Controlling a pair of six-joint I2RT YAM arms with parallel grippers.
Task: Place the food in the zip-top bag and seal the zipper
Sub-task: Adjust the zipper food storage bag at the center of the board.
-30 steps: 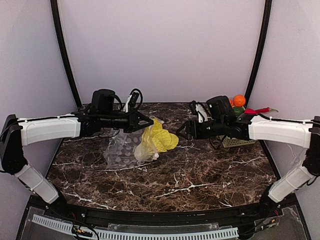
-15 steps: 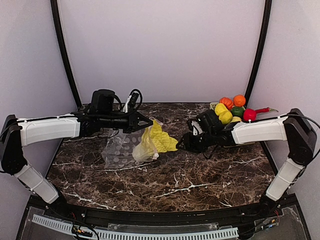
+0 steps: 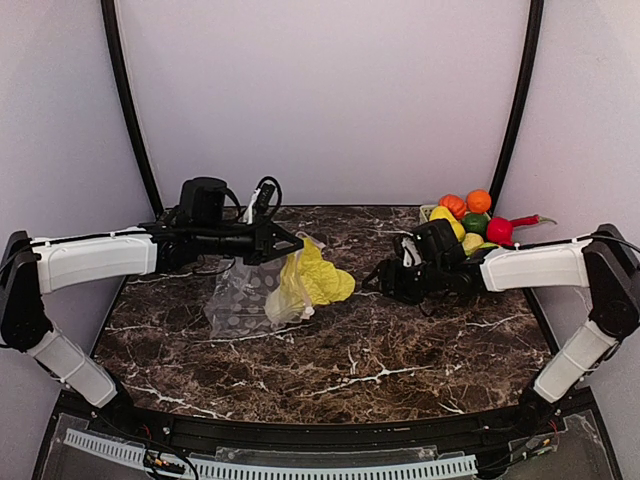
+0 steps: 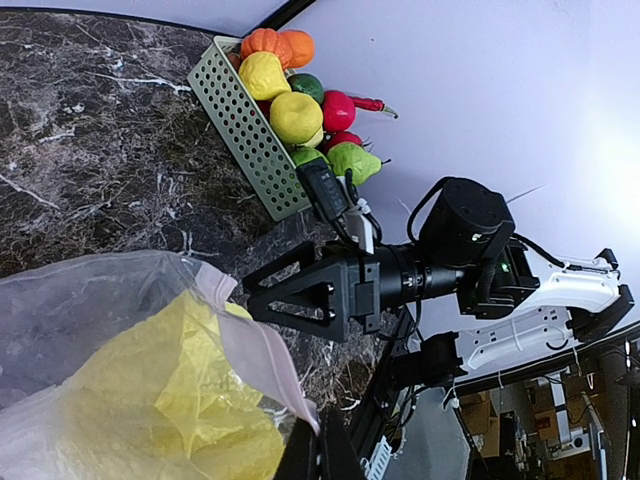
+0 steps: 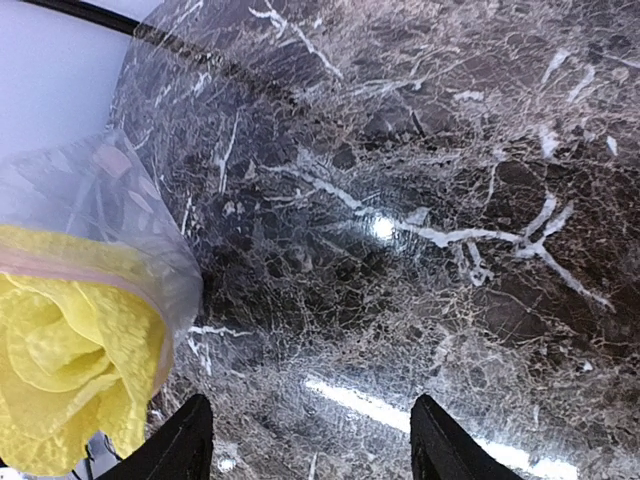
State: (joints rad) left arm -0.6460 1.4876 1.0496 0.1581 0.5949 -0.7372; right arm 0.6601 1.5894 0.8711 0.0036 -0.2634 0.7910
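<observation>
The left jaws clamp the pink-edged mouth of the clear dotted zip-top bag (image 3: pixel 240 300), held up; the yellow leafy plastic cabbage (image 3: pixel 318 280) sits partway in. The right jaws stand apart, empty, near it. Remaining plastic fruits (image 3: pixel 478 201) fill the pale green mesh basket (image 4: pixel 245 130); sealing is undone. Dark veined marble tabletop (image 3: pixel 400 350), pale lilac walls (image 3: pixel 320 100).

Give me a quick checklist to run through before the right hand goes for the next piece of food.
1. Left hand clamped on the bag mouth: ok.
2. Right hand open and empty: ok.
3. Cabbage fully inside the bag: not ok, part sticks out.
4. Zipper sealed: not ok, mouth open.
5. More food waiting in the basket: ok.
</observation>
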